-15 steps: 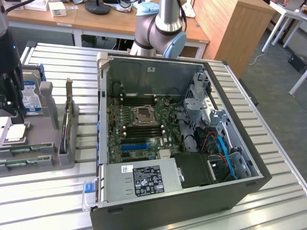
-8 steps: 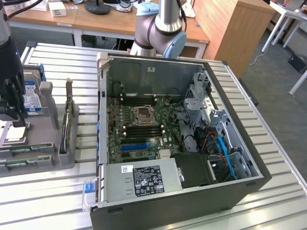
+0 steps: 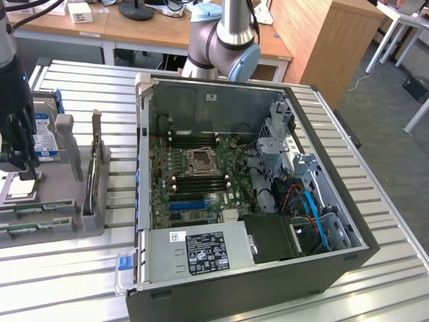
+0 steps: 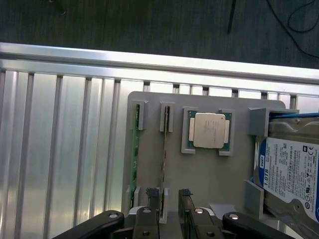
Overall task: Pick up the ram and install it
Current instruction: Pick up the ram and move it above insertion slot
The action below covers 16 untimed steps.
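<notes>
Two green ram sticks stand on edge in slots of a grey parts holder [image 4: 209,174]. One ram stick [image 4: 163,159] runs below my gripper's [image 4: 168,206] two dark fingertips [image 4: 151,201], which stand apart above it without pressing it. The other ram stick [image 4: 133,154] lies one slot over. In the exterior view the gripper [image 3: 21,171] hangs over the holder [image 3: 67,221] at the far left, with the ram sticks [image 3: 37,210] lying low at its near side. The open computer case [image 3: 255,201] holds the motherboard [image 3: 201,178].
A square silver processor [image 4: 209,130] sits in the holder beside the ram slots. A hard drive [image 4: 291,172] with a blue-and-white label stands in the holder's end. The ribbed aluminium table [image 4: 60,149] extends around it. Wooden desks [image 3: 161,27] stand behind.
</notes>
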### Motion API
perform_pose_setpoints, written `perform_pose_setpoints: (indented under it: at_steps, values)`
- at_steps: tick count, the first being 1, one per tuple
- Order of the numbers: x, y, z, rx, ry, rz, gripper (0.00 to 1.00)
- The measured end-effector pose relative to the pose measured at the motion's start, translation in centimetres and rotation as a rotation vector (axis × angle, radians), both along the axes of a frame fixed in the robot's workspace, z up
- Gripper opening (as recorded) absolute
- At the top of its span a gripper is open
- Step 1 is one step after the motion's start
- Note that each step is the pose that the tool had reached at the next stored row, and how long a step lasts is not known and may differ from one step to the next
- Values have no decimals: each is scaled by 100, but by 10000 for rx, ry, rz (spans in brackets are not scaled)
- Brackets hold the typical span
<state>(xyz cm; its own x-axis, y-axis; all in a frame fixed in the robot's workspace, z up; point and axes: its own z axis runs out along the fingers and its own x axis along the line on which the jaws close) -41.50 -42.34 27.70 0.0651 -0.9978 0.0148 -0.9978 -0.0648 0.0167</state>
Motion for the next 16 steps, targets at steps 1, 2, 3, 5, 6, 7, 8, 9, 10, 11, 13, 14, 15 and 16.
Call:
perform_pose_setpoints:
  at_steps: [1,2,3,5,6,7,8,9,10,11,13,14,15,16]
  values:
    - [0,-14,1,0,2,0,30]
    - [0,-30,2,-1,3,1,30]
    - [-1,-45,2,0,3,1,30]
    - [-2,-79,2,1,3,0,30]
    - [-2,-96,1,1,2,1,30]
    - [-2,-112,1,1,2,1,30]
    - [-2,-129,2,1,3,1,30]
    - [-3,-147,1,2,2,1,30]
    - [-3,-167,2,1,3,1,30]
    - [-3,-185,2,2,3,1,30]
    - [-3,-212,1,2,2,1,30]
    - [-3,-221,2,1,4,1,30]
    - [-3,-225,2,1,3,1,30]
    - [-3,-225,2,2,3,1,30]
